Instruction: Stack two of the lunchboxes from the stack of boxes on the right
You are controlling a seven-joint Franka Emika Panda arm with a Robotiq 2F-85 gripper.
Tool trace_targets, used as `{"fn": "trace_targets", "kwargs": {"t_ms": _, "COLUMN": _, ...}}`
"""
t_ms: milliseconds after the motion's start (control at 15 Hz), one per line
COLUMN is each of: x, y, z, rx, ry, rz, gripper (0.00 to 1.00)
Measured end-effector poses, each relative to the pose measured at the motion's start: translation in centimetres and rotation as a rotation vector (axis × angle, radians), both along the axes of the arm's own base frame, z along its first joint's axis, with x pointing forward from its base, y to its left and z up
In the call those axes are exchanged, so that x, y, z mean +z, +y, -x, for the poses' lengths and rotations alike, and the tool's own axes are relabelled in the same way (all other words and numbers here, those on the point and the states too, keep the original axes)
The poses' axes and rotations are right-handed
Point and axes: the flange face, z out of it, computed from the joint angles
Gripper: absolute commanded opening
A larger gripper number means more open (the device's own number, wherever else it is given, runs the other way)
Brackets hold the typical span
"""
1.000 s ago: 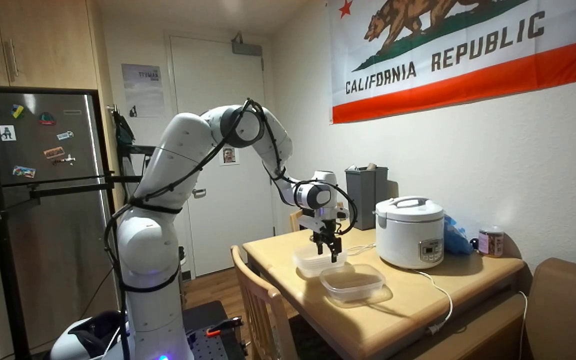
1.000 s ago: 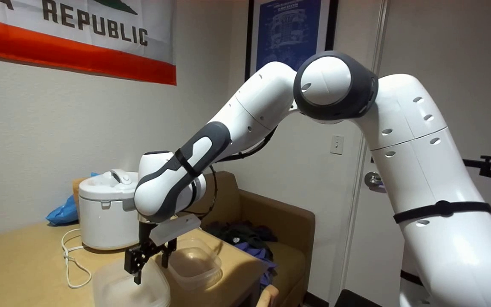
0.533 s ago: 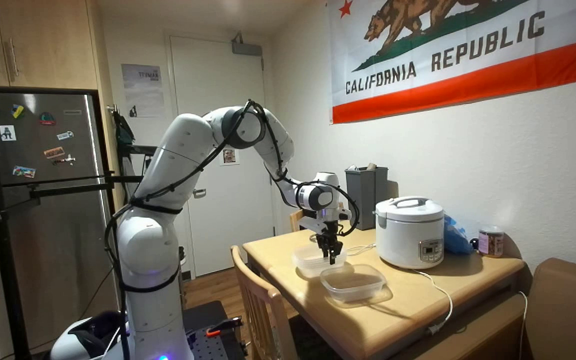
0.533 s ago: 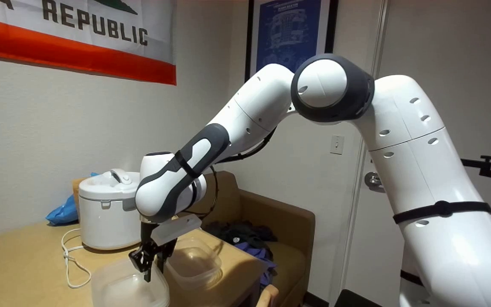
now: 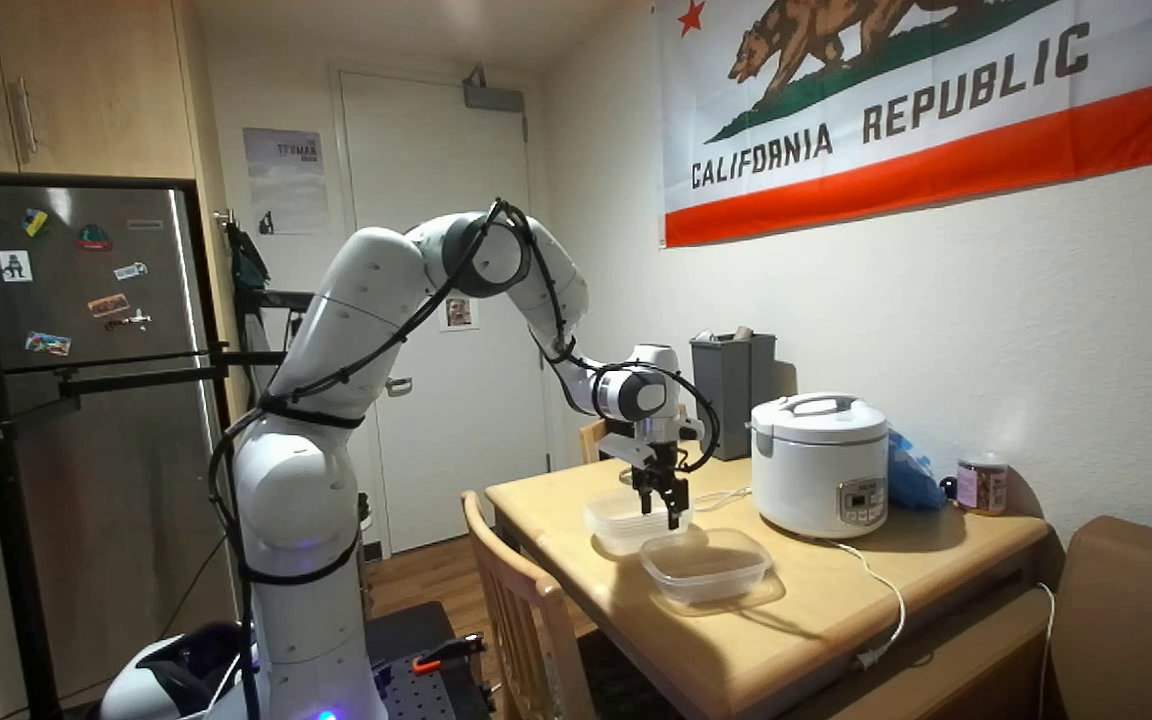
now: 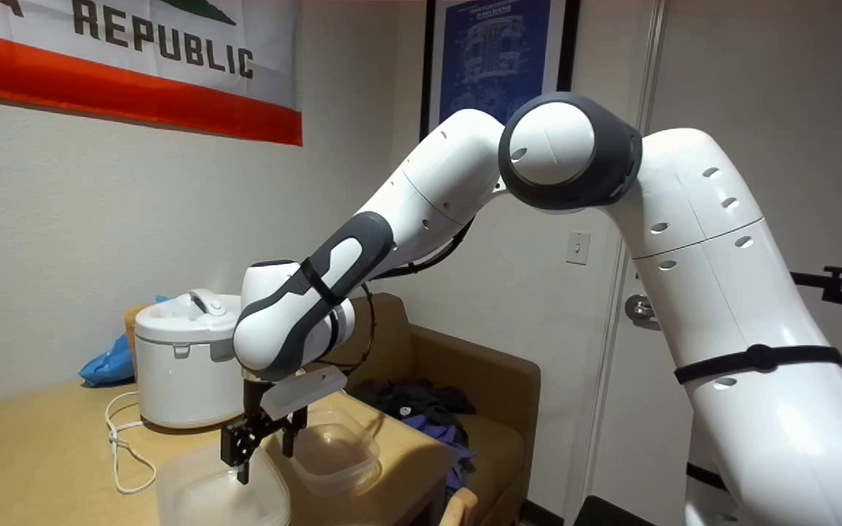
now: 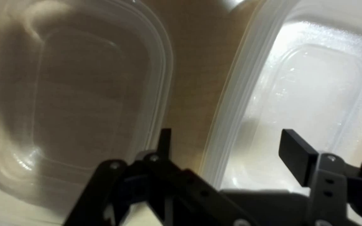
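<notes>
While the gripper [image 6: 265, 466] hangs wide and unloaded over one edge of the lunchbox stack [image 5: 624, 536], a lone lunchbox [image 5: 706, 582] sits just beside — base set, I'd say, a second yet to nest in it.

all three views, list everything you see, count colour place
table: 1, light wood, by wall
stack of boxes: 1, whitish, on table, box number unclear
lunchbox: 1, translucent, beside stack
rice cooker: 1, white, on table
cord: 1+, white, by rice cooker
bag: 1, blue, by wall
jar: 1, pinkish label, table end
bin: 1, grey, by wall
chair: 1+, wooden, at table
couch: 1, brown, beside table
clothes: heap, dark and purple, on couch
flag: 1, mainly white and red, on wall
posters: 2, blue and pale, on walls
doors: 2, whitish, in walls
fridge: 1, silver, under wooden cabinets
arm: 1, white, over table
gripper: 1, black, open, at stack's edge
</notes>
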Motion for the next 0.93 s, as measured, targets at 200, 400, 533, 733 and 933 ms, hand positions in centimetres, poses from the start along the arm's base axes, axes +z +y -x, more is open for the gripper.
{"fn": "trace_targets", "kwargs": {"t_ms": 200, "x": 0.4, "y": 0.0, "z": 0.0, "rx": 0.001, "ry": -0.004, "rz": 0.005, "gripper": 0.38}}
{"fn": "trace_targets", "kwargs": {"t_ms": 400, "x": 1.5, "y": 0.3, "z": 0.0, "rx": 0.01, "ry": -0.016, "rz": 0.014, "gripper": 0.16}}
{"fn": "trace_targets", "kwargs": {"t_ms": 533, "x": 2.5, "y": 0.5, "z": -0.1, "rx": 0.02, "ry": -0.03, "rz": 0.021, "gripper": 0.01}}
{"fn": "trace_targets", "kwargs": {"t_ms": 733, "x": 3.6, "y": 0.7, "z": -0.1, "rx": 0.028, "ry": -0.043, "rz": 0.026, "gripper": 0.3}}
{"fn": "trace_targets", "kwargs": {"t_ms": 933, "x": 3.7, "y": 0.8, "z": 0.1, "rx": 0.031, "ry": -0.037, "rz": 0.028, "gripper": 0.45}}
